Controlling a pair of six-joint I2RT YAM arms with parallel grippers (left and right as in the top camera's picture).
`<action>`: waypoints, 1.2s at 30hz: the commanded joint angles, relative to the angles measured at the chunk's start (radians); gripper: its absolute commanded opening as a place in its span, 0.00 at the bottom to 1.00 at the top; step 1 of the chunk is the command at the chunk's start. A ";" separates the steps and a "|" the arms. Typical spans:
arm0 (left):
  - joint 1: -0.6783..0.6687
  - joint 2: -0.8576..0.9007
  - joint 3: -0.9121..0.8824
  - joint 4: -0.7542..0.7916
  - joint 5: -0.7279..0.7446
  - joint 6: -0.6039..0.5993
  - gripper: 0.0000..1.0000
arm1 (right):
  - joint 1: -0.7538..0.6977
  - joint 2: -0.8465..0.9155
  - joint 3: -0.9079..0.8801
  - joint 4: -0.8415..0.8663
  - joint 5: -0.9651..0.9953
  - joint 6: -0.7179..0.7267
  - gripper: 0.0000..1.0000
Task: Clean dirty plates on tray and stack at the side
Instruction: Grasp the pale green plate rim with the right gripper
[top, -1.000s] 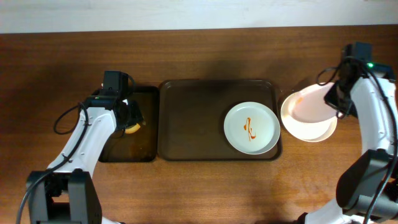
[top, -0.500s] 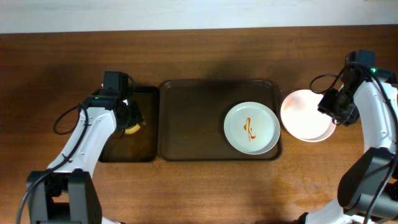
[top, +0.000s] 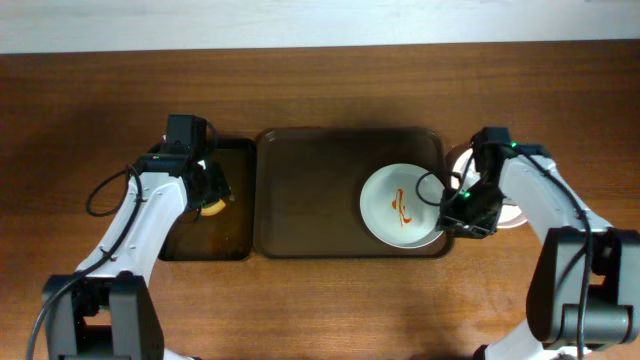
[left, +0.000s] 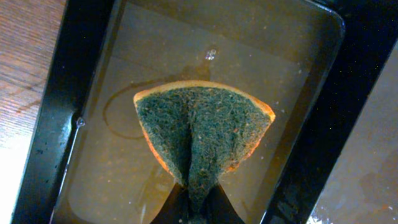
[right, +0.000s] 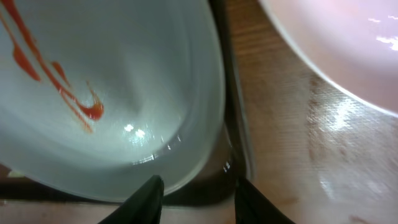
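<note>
One white plate (top: 403, 206) with an orange-red squiggle lies at the right end of the dark brown tray (top: 310, 190); it also shows in the right wrist view (right: 106, 106). My right gripper (top: 462, 212) is open and empty, low at this plate's right rim, over the tray's rim (right: 233, 149). Clean white plates (top: 512, 212) are stacked on the table right of the tray, mostly hidden by my right arm; they also show in the right wrist view (right: 348, 50). My left gripper (top: 212, 190) is shut on a green and orange sponge (left: 202, 134) over the black tray (left: 81, 93).
The narrow black tray (top: 205, 240) left of the brown tray holds shallow water. Bare wooden table (top: 330, 310) lies in front of and behind the trays.
My right gripper let go of a clean plate on the stack at the right, then moved left and down to the dirty plate's right rim. The left arm has not moved.
</note>
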 joint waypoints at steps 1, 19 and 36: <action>0.005 0.005 -0.002 -0.002 -0.007 0.016 0.00 | 0.025 -0.009 -0.058 0.077 -0.013 0.058 0.34; 0.006 0.216 -0.003 0.069 -0.008 0.334 0.00 | 0.328 -0.010 -0.148 0.468 -0.004 0.139 0.04; 0.005 -0.016 0.034 0.069 0.091 0.330 0.00 | 0.329 -0.010 -0.148 0.584 0.010 0.132 0.04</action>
